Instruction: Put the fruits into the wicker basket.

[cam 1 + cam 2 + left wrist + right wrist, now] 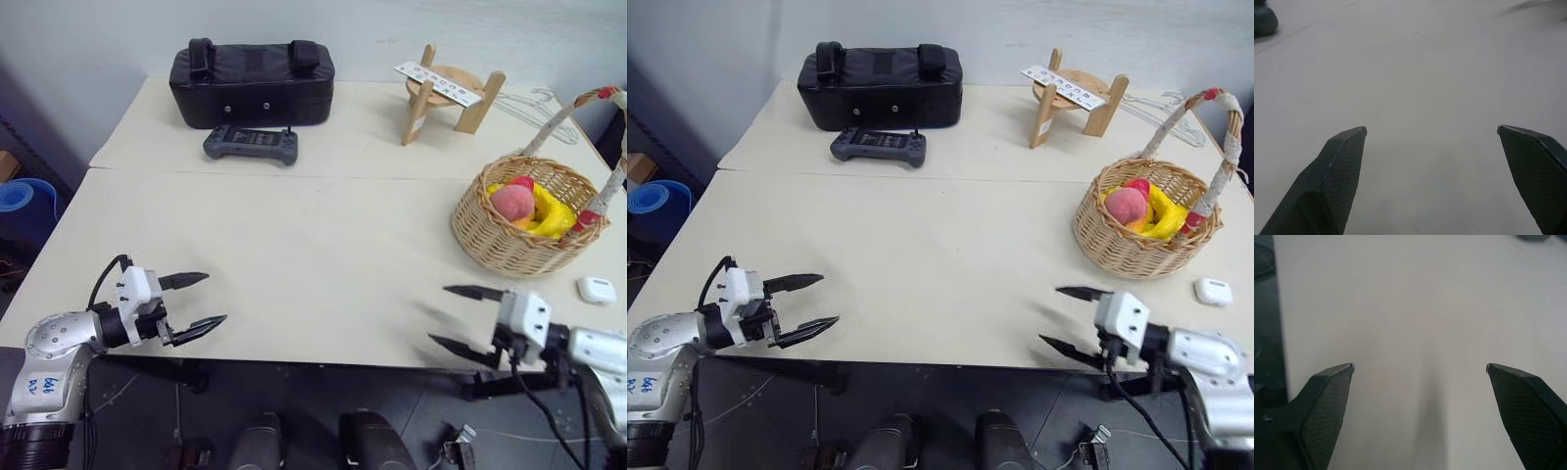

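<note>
The wicker basket (519, 230) stands at the right of the table, its wrapped handle (588, 103) arching over it. Inside lie the fruits: a pinkish peach (512, 202), a yellow banana (551, 217) and a bit of a red one behind. My left gripper (208, 299) hovers open over the near left edge of the table, nothing between its fingers. Low at the near right edge, in front of the basket, my right gripper (439, 314) is open and empty too. Both wrist views look along spread fingers (1342, 161) (1327, 391) at bare tabletop.
A black zippered bag (252, 82) and a grey controller (251, 144) sit at the back left. A wooden stand (451, 93) with a white strip is at the back, white hangers (529, 106) beside it. A white earbud case (596, 289) lies near the basket's right.
</note>
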